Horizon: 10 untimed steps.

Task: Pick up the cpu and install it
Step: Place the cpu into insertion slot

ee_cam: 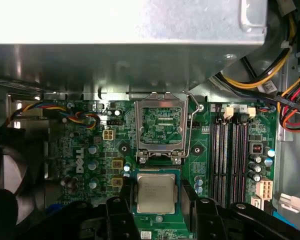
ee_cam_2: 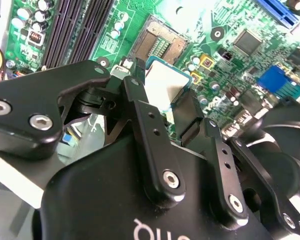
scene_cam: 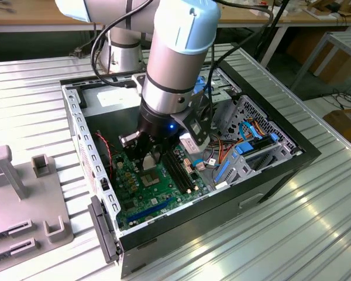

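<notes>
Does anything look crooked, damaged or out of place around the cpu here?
Nothing stands out. The cpu lies square to the motherboard at the hand, just beside the opened metal frame. No bent parts or stray cables show near it.

This is a robotics lab or workshop set up for computer assembly. In the exterior view, a ribbed metal worktop (scene_cam: 316, 222) fills most of the frame and carries an open desktop computer case (scene_cam: 269, 175) at the centre, its green motherboard (scene_cam: 146, 193) exposed. A robot arm (scene_cam: 175, 58) reaches down into the case from the top centre. In the first wrist view, its hand (ee_cam: 157, 185) pinches a cpu (ee_cam: 156, 194) over the board. Grey moulded fixtures (scene_cam: 23, 193) sit at the lower left. Wooden benches (scene_cam: 23, 17) line the top edge. A cardboard box (scene_cam: 348, 126) and loose cables lie on the floor at the right.
</notes>
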Tool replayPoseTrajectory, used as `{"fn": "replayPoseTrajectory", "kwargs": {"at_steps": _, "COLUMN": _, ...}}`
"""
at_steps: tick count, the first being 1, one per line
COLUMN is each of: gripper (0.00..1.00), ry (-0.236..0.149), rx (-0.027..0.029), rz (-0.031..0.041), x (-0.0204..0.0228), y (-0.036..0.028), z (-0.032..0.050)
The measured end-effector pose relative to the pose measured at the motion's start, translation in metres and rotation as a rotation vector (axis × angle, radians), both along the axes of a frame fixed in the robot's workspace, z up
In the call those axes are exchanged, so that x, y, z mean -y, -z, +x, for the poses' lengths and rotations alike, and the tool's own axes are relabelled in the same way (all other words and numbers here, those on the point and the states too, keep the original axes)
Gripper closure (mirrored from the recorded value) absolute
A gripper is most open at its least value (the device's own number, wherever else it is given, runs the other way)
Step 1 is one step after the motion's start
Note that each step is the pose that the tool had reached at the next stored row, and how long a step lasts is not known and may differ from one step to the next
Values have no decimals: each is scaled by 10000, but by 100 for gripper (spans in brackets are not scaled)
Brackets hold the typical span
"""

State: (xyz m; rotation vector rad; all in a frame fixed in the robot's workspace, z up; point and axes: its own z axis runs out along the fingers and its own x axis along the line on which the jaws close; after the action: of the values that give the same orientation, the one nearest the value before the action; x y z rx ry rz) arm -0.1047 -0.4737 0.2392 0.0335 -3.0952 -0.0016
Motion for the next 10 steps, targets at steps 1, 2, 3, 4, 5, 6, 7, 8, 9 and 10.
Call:
{"fn": "replayPoseTrajectory", "kwargs": {"at_steps": 1, "gripper": 53, "ry": 9, "rx": -1, "rz": -1, "x": 0, "y": 36, "z": 3}}
{"fn": "replayPoseTrajectory", "kwargs": {"at_steps": 2, "gripper": 53, "ry": 56, "rx": -1, "rz": 0, "x": 0, "y": 77, "z": 5}}
{"fn": "replayPoseTrajectory", "kwargs": {"at_steps": 3, "gripper": 53, "ry": 71, "rx": 0, "rz": 1, "x": 0, "y": 96, "z": 5}}
{"fn": "replayPoseTrajectory", "kwargs": {"at_steps": 4, "gripper": 53, "ry": 72, "rx": 0, "rz": 0, "x": 0, "y": 114, "z": 6}}
{"fn": "replayPoseTrajectory", "kwargs": {"at_steps": 5, "gripper": 53, "ry": 71, "rx": 0, "rz": 0, "x": 0, "y": 140, "z": 8}}
{"fn": "replayPoseTrajectory", "kwargs": {"at_steps": 6, "gripper": 53, "ry": 72, "rx": -1, "rz": 0, "x": 0, "y": 158, "z": 10}}
{"fn": "replayPoseTrajectory", "kwargs": {"at_steps": 7, "gripper": 53, "ry": 73, "rx": 0, "rz": 1, "x": 1, "y": 186, "z": 10}}
{"fn": "replayPoseTrajectory", "kwargs": {"at_steps": 8, "gripper": 53, "ry": 72, "rx": -1, "rz": -1, "x": 10, "y": 202, "z": 10}}
{"fn": "replayPoseTrajectory", "kwargs": {"at_steps": 9, "gripper": 53, "ry": 71, "rx": -1, "rz": -2, "x": 24, "y": 222, "z": 10}}
{"fn": "replayPoseTrajectory", "kwargs": {"at_steps": 10, "gripper": 53, "ry": 73, "rx": 0, "rz": -1, "x": 39, "y": 242, "z": 9}}
